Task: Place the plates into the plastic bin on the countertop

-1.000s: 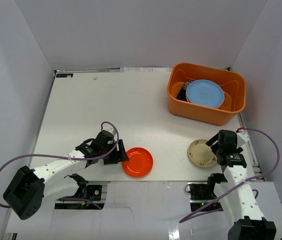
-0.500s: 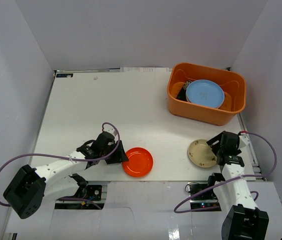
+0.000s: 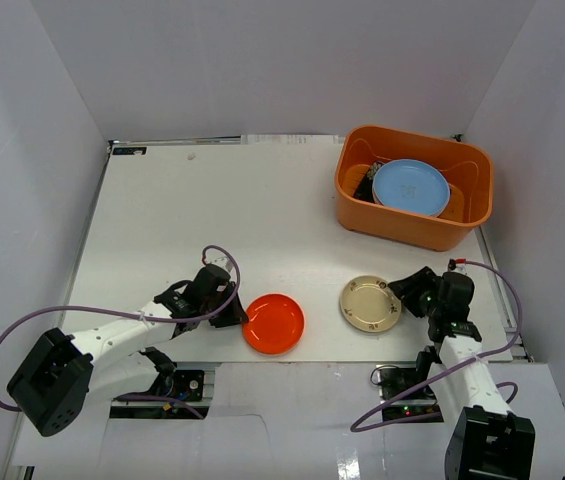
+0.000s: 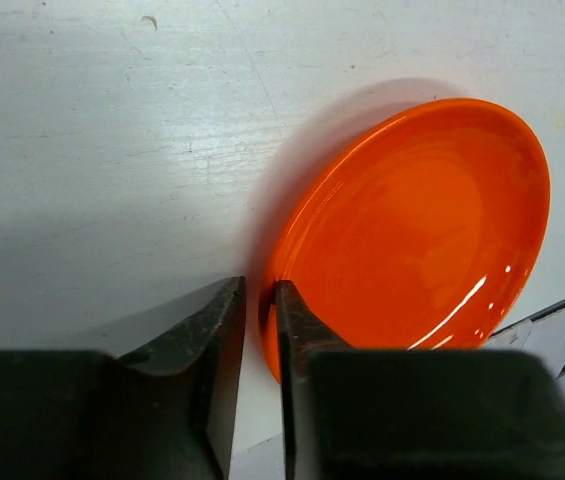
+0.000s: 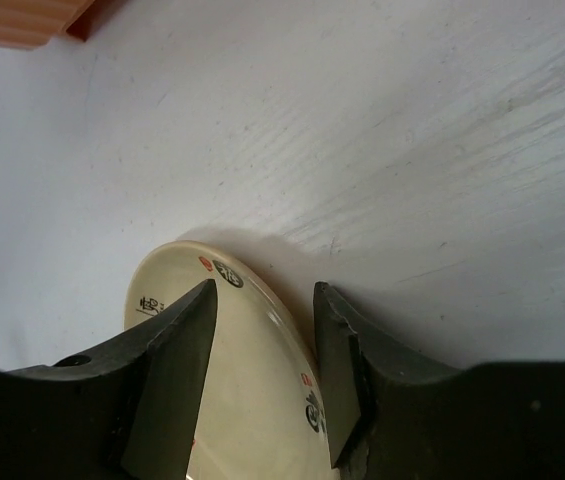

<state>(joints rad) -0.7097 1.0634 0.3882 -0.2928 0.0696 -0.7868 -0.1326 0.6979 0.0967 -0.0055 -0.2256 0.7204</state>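
The orange plastic bin [image 3: 402, 228] sits at about 1 o'clock on the white countertop [image 3: 212, 210], close to the far right corner. Inside it a light blue plate [image 3: 411, 186] lies over a dark patterned plate [image 3: 366, 181] (only a corner of the dark one shows, at the blue plate's 9 o'clock).

Two more plates lie outside the bin, near the front edge. The red-orange plate [image 3: 273, 323] is at roughly 6 o'clock on the countertop. The small beige plate [image 3: 370, 303] lies near its 3 o'clock side without touching it, and at about 6 o'clock from the bin, well apart from it.

The left gripper [image 4: 258, 292] meets the red-orange plate at its 9 o'clock rim. Its jaws are drawn almost together, and the rim sits in the thin slit between them. One finger [image 4: 212, 340] is outside over the countertop and the other is over the plate's inner face, so the rim is pinched.

The right gripper [image 5: 264, 292] is at the beige plate's 3 o'clock rim. Its jaws stand partly open, wider than the left's, and straddle the rim. One finger [image 5: 177, 360] lies over the plate's face and the other sits just outside the edge. Whether they actually press on the plate cannot be told.
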